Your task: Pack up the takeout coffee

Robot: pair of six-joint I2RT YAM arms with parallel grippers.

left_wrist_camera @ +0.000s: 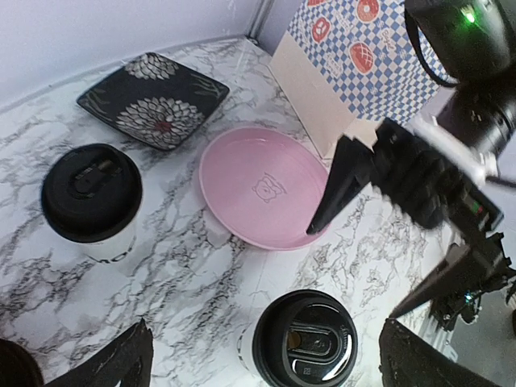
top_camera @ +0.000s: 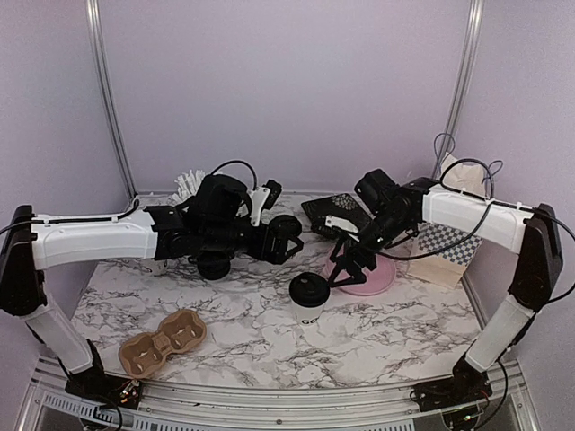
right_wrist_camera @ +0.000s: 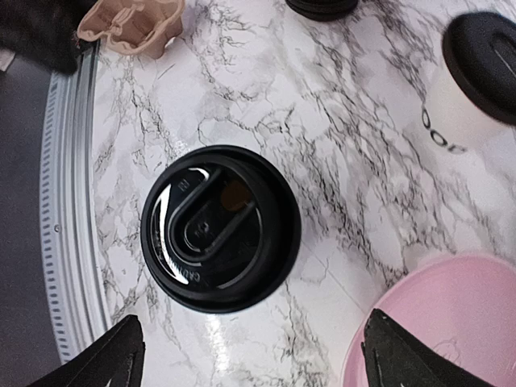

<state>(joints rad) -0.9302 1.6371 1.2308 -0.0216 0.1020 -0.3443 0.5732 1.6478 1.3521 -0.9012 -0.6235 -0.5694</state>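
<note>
Bright, even, diffuse light from overhead is seen in all views. Only faint, soft shadows are cast on the table (top_camera: 243, 337). White glare streaks are picked up on the near coffee lid (right_wrist_camera: 219, 228). The top view is rendered slightly soft and low-contrast.

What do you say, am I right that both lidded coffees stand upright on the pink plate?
Not quite. The near coffee and the far coffee do stand upright, but on the marble table beside the pink plate, not on it. The left wrist view shows this.
</note>
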